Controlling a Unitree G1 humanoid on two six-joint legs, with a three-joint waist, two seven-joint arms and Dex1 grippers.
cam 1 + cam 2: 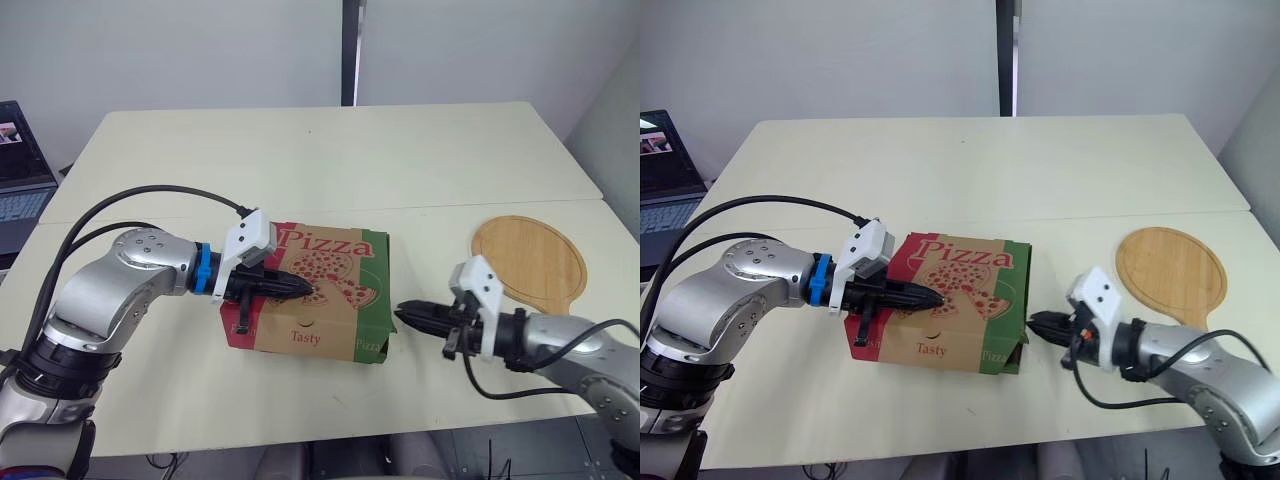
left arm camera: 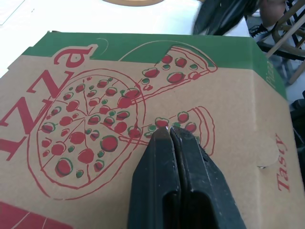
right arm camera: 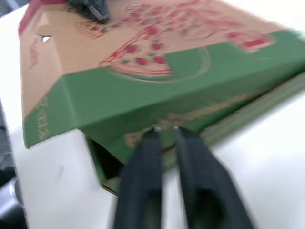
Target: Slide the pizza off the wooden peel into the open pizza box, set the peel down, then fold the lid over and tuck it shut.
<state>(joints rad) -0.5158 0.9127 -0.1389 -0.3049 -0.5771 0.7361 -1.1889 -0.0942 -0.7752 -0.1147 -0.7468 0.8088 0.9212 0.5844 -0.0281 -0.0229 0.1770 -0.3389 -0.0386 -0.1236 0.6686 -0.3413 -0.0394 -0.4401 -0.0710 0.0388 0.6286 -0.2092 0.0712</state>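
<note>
Left gripper (image 1: 311, 292) is down on top of the pizza box (image 1: 330, 330). Its two black fingers (image 2: 157, 162) are pressed tight together with no gap, tips resting on the printed pizza slice in the middle of the lid. The lid lies folded flat over the box. The red "Pizza" lettering runs beyond and beside the fingertips, and the word "Tasty" sits on the front face just below them, toward the robot.

Over to the right gripper (image 1: 399, 313): it points straight at the box's green side wall, tips touching or all but touching the cardboard low down near the front corner. Its fingers (image 3: 143, 171) stand slightly apart with a narrow slit between them, and nothing is caught in that slit. Right beside those tips the green side flap (image 3: 143, 95) bulges out from the box, a dark opening under it at the front corner, so that corner is not sitting flush.

The wooden peel (image 1: 528, 262) lies flat and bare on the table (image 1: 330, 160), behind the right fingers and out past the wrist, well apart from the box. The two sets of fingers face each other across the lid.
</note>
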